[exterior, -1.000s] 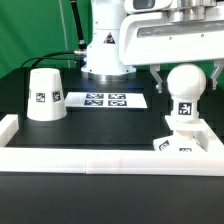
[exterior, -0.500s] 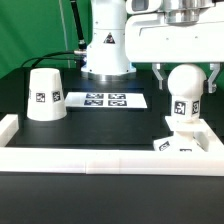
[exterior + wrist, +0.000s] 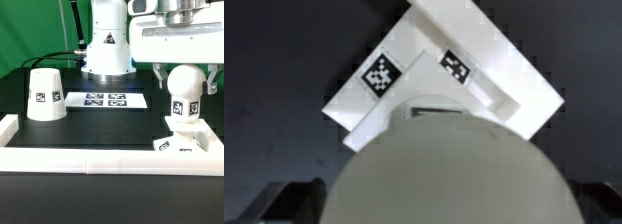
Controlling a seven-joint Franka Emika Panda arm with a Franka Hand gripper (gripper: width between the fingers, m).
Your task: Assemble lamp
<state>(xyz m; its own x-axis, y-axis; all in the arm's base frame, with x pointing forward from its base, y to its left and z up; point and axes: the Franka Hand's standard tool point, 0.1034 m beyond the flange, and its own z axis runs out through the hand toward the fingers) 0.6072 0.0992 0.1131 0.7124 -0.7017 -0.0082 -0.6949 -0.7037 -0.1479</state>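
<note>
The white bulb (image 3: 185,92) stands upright with its stem on the flat square base (image 3: 190,146) at the exterior view's right. My gripper (image 3: 186,85) hangs over it, with a dark finger on each side of the round head, open around the bulb. In the wrist view the bulb head (image 3: 441,165) fills the foreground between my fingers (image 3: 288,203), and the tagged base (image 3: 491,75) lies beyond it. The truncated-cone shade (image 3: 45,95) stands alone at the exterior view's left, apart from my gripper.
The marker board (image 3: 105,100) lies flat in the middle, in front of the arm's white pedestal (image 3: 105,50). A long white rail (image 3: 100,160) runs along the front edge and another rail (image 3: 8,128) along the left side.
My wrist has turned over the bulb, and the bulb's tag has shifted slightly to the exterior view's left. The bulb stays on the base. The shade has not moved.
</note>
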